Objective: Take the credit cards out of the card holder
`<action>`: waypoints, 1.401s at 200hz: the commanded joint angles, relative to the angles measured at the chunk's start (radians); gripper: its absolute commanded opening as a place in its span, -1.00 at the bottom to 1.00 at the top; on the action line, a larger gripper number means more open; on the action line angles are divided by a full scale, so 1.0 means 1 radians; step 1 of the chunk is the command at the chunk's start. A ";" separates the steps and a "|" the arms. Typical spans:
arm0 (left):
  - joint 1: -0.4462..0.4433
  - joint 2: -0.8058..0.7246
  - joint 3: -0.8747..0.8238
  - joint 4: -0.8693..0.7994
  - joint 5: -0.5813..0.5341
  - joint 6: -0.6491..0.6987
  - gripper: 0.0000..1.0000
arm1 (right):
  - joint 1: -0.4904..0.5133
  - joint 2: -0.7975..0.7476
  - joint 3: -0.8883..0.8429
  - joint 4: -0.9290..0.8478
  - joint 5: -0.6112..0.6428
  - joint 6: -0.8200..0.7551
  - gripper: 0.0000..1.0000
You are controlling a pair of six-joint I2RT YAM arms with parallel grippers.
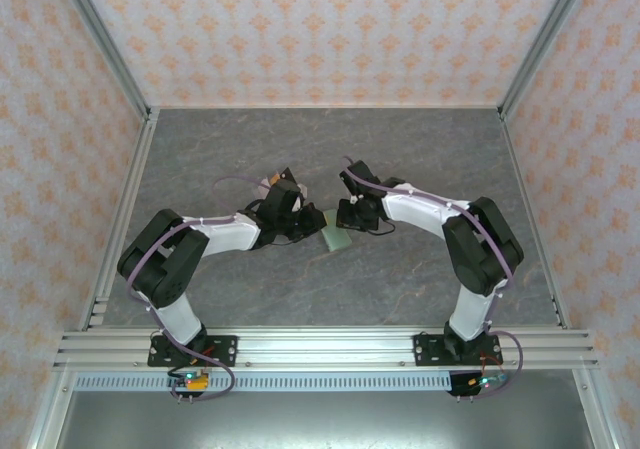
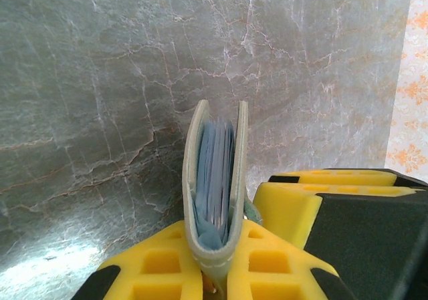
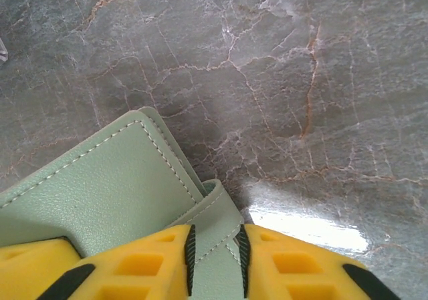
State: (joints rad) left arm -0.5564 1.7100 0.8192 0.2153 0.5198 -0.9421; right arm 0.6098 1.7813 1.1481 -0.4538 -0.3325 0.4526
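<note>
**Position.** The card holder [image 1: 336, 236] is located near the centre of the counter [image 1: 420, 149], between the two arms, which reach inward from the near edge. Both sets of jaws meet at it: the left jaws from the left side, the right jaws from the right.

**Left jaws.** Pressed onto the card holder [image 2: 215, 180]. In the left wrist view the holder is seen edge-on. Its two sage-green panels rise side by side from the folded spine, and the spine is clamped between the yellow fingers [image 2: 160, 266]. The panels stand slightly apart at the free edge. Bluish-grey layers [image 2: 215, 173] sit between them; it cannot be determined whether these are cards or pocket lining. A second yellow-and-black gripper body [image 2: 334, 213] sits just beside the holder on the right of this view.

**Right jaws.** Part open around the side tab [image 3: 214, 216] of the card holder [image 3: 100, 186]. In the right wrist view the yellow fingers [image 3: 294, 266] sit on either side of the tab, with their ribbed black pads not yet clamped on it. The stitched outer face of one panel extends to the left of the tab, above the grey marbled counter [image 3: 301, 79].

**Surroundings.** Patterned walls [image 1: 320, 29] enclose the counter on three sides. An aluminium rail [image 1: 320, 347] carries the arm bases along the near edge.
</note>
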 commanded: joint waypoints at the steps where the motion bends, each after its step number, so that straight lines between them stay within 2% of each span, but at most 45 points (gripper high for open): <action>1: -0.001 -0.036 0.014 -0.037 0.003 0.022 -1.00 | 0.002 -0.062 -0.027 0.028 -0.036 -0.019 -0.41; 48: -0.002 -0.044 0.014 -0.036 0.006 0.024 -1.00 | 0.002 -0.077 -0.083 0.100 -0.160 -0.035 -0.21; 119: -0.005 -0.035 0.013 -0.016 0.019 0.018 -1.00 | 0.002 -0.016 -0.045 0.052 -0.097 -0.047 -0.24; 140: -0.006 -0.034 0.012 -0.016 0.020 0.018 -1.00 | 0.002 -0.008 -0.021 0.022 -0.038 -0.043 -0.32; 168: -0.007 -0.034 0.016 -0.022 0.019 0.018 -1.00 | 0.002 0.004 -0.001 -0.020 0.034 -0.039 -0.52; 181: -0.007 -0.034 0.016 -0.024 0.017 0.017 -1.00 | 0.002 0.006 0.001 -0.024 0.032 -0.040 -0.59; 224: -0.007 -0.042 0.032 -0.048 0.013 0.033 -1.00 | 0.002 0.010 0.013 -0.036 -0.007 -0.062 -1.00; 244: -0.007 -0.041 0.035 -0.051 0.010 0.033 -1.00 | 0.002 0.008 0.013 -0.047 0.018 -0.058 -1.00; 280: -0.007 -0.054 0.019 -0.056 -0.019 0.025 -1.00 | -0.003 0.021 0.008 -0.112 0.183 -0.013 -1.00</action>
State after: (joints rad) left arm -0.5568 1.7081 0.8299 0.1951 0.5171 -0.9401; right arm 0.6239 1.7653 1.1500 -0.4583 -0.3641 0.4080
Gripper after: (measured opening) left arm 0.094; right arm 0.048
